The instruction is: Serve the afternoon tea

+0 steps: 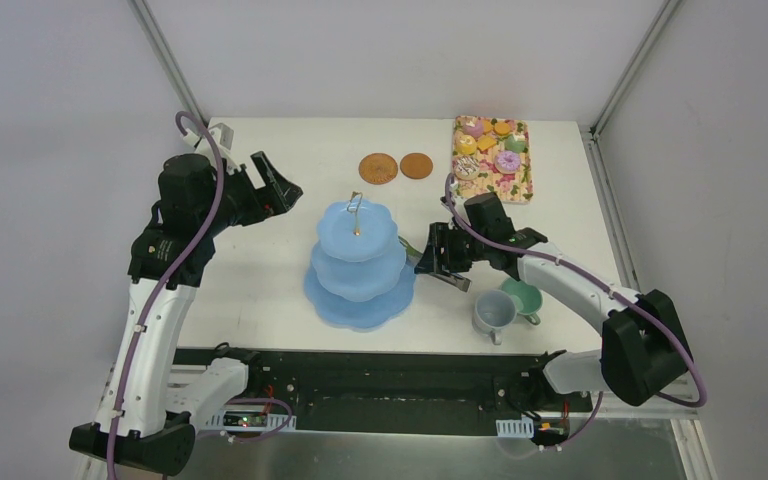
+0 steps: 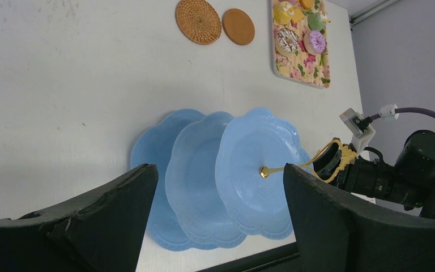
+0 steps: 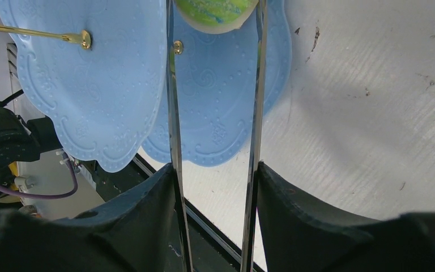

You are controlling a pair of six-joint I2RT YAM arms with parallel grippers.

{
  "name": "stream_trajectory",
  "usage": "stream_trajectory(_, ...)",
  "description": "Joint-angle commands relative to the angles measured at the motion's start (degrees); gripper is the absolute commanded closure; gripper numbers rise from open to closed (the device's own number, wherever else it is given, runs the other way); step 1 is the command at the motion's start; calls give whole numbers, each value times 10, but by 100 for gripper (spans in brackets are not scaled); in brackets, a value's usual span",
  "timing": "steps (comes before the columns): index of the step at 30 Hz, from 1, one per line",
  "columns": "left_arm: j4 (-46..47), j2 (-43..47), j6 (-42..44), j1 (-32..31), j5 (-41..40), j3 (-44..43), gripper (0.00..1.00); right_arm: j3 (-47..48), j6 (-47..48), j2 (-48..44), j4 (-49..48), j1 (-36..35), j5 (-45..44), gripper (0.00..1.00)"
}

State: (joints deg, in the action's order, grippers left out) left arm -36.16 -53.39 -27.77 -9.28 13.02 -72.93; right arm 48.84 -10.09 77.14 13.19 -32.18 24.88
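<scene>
The light-blue three-tier stand stands mid-table, gold handle on top. My right gripper is just right of it, shut on the metal tongs; each finger presses one tong arm. Between the tong tips sits a green donut, over the edge of a lower tier. I cannot tell whether the donut rests on the tier. My left gripper hovers open to the stand's upper left, holding nothing. In the left wrist view the stand lies beyond the open left gripper.
A grey-blue cup and a green cup stand under the right forearm near the front edge. Two brown coasters lie behind the stand. The floral tray at the back right holds several donuts and biscuits.
</scene>
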Motion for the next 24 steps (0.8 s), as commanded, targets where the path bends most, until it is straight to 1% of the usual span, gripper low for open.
stream_trajectory(1,26,-2,-9,4,4,-14,15,-5,0,-3,-27,-4,10,45)
stream_trajectory(9,25,-3,-7,4,1,-14,15,-7,-2,-20,-9,-4,8,44)
stream_trajectory(13,25,-1,-5,4,-1,-10,15,-4,-2,-41,13,-4,-7,45)
stream_trajectory(20,31,2,-8,4,0,-1,15,9,-2,-87,81,-3,-80,48)
stream_trajectory(24,36,3,-9,4,1,5,15,15,-11,-109,116,-3,-142,49)
